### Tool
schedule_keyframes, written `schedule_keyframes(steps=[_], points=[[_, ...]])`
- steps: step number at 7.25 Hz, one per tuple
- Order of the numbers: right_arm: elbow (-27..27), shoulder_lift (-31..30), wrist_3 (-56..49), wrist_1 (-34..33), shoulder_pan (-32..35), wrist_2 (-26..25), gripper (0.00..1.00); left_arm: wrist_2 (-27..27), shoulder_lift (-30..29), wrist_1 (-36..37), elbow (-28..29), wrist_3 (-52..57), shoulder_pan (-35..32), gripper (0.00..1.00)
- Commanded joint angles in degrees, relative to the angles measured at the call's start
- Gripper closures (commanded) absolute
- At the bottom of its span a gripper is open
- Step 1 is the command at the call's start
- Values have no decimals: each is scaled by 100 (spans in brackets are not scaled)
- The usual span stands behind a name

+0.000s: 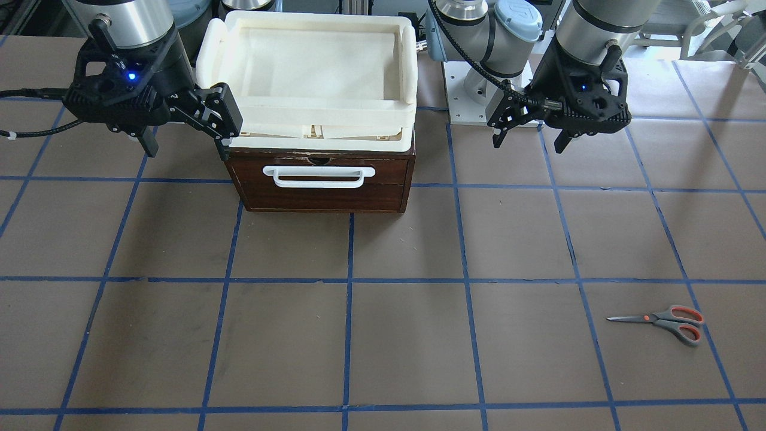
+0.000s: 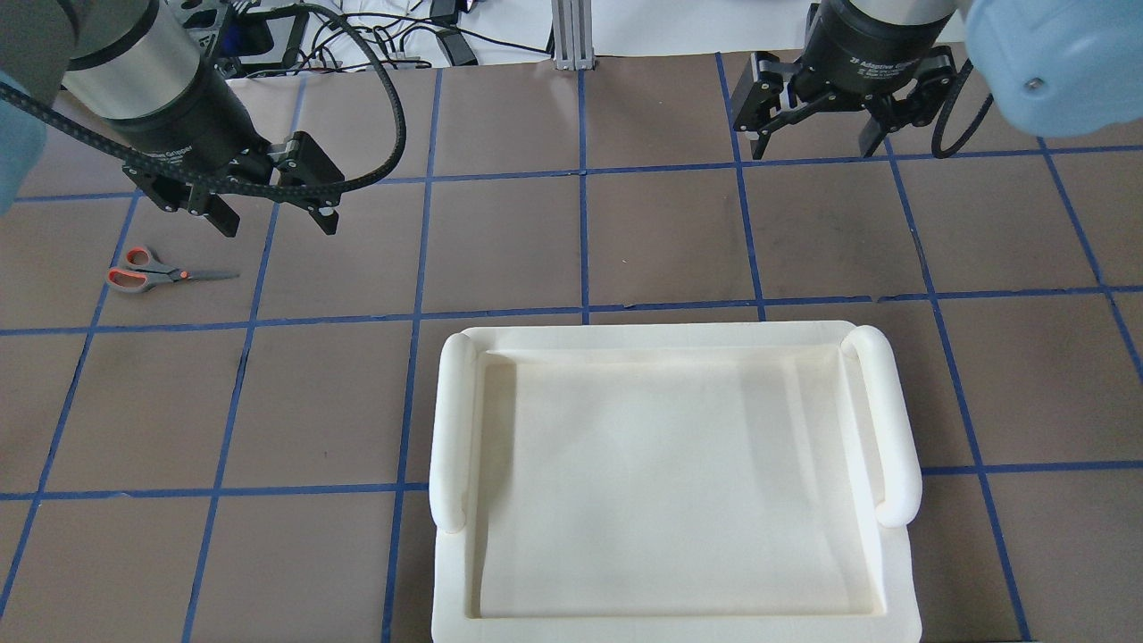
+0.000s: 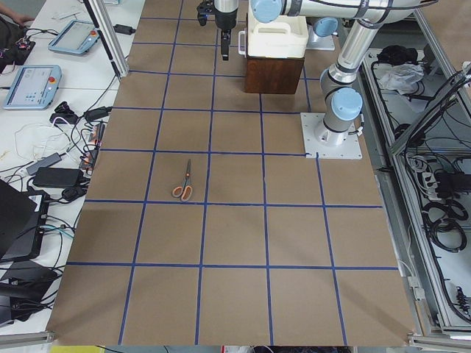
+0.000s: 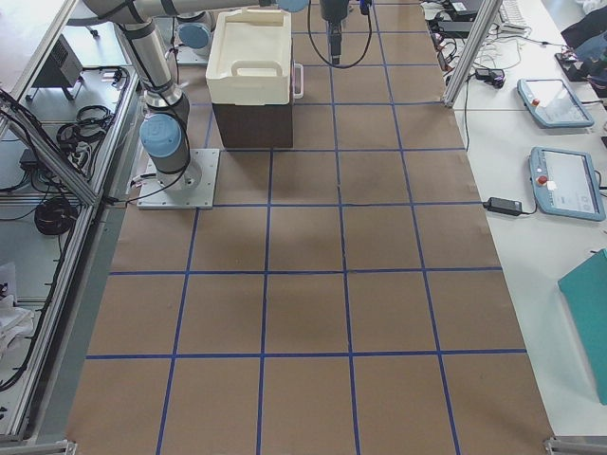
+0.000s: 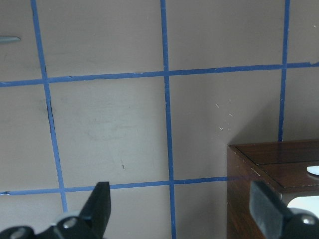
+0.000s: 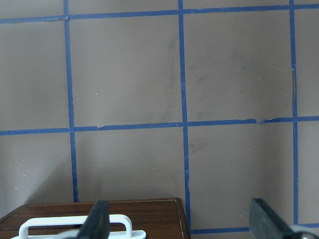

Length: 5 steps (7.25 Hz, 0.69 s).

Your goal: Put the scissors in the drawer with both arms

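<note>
The scissors (image 1: 664,321) lie flat on the brown table, blades closed; they also show in the overhead view (image 2: 152,272) and the exterior left view (image 3: 184,182). The drawer (image 1: 392,170) is shut in its dark-brown box, with its white bar handle (image 1: 319,177) facing away from the robot. My left gripper (image 1: 529,145) (image 2: 279,228) is open and empty, above the table between box and scissors. My right gripper (image 1: 188,152) (image 2: 813,152) is open and empty, beside the box's other side. A blade tip (image 5: 7,38) shows in the left wrist view.
A cream-white foam tray (image 1: 407,66) (image 2: 451,420) sits on top of the box and hides the drawer from overhead. The box corner (image 5: 269,167) shows in the left wrist view, and the handle (image 6: 79,226) in the right wrist view. Blue tape lines grid the table.
</note>
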Motion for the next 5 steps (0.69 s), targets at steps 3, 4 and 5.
schedule_keyframes(steps=[3,4,5], points=[[13,-17,-42,32,46,28,0,22,77,-62,-25,-11,3,0],[144,-26,-277,24,116,54,0,13,51,-53,-25,137,64,0],[285,26,-1046,15,395,203,0,5,16,-1,-25,739,178,0]])
